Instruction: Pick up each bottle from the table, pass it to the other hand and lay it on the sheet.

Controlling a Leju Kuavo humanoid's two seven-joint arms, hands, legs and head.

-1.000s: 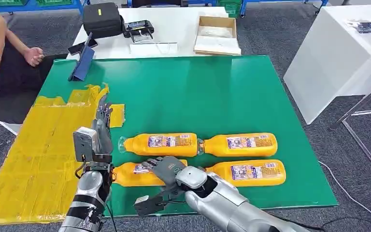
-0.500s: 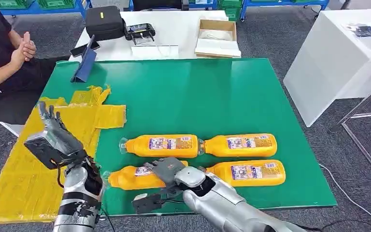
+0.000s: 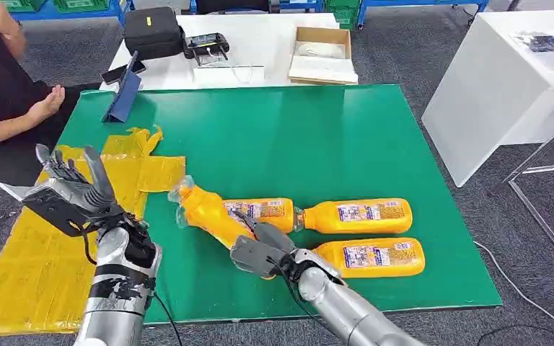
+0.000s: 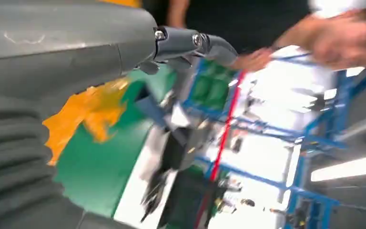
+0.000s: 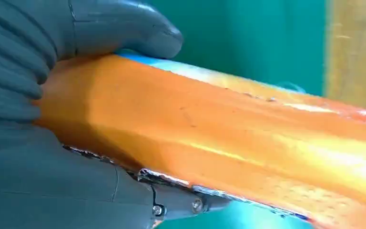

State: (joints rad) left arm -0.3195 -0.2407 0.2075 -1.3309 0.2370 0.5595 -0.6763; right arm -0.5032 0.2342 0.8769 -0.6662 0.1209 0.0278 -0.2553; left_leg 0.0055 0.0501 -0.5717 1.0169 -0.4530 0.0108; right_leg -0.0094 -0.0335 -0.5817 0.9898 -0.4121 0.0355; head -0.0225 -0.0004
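Note:
My right hand (image 3: 258, 250) grips an orange juice bottle (image 3: 205, 213) and holds it lifted off the green table mat (image 3: 296, 137), tilted, its cap end toward the yellow sheet (image 3: 50, 238). The right wrist view shows my fingers (image 5: 124, 28) wrapped around the bottle's orange body (image 5: 228, 133). Three more orange bottles lie on the mat: one (image 3: 263, 210) behind the lifted one, one (image 3: 357, 215) at the back right, one (image 3: 371, 256) at the front right. My left hand (image 3: 68, 191) is raised over the sheet's near part, fingers spread, holding nothing.
A person sits at the far left with a hand (image 3: 47, 104) near the mat's corner. A blue folder (image 3: 122, 97) stands on the mat's far left corner; a black bag (image 3: 151, 32) and a cardboard box (image 3: 322, 50) lie on the white table behind. Another white table (image 3: 505, 86) stands to the right.
My right hand has lifted the front left bottle off the mat and swung its cap end up toward the sheet. My left hand has stayed raised over the sheet, moving sideways.

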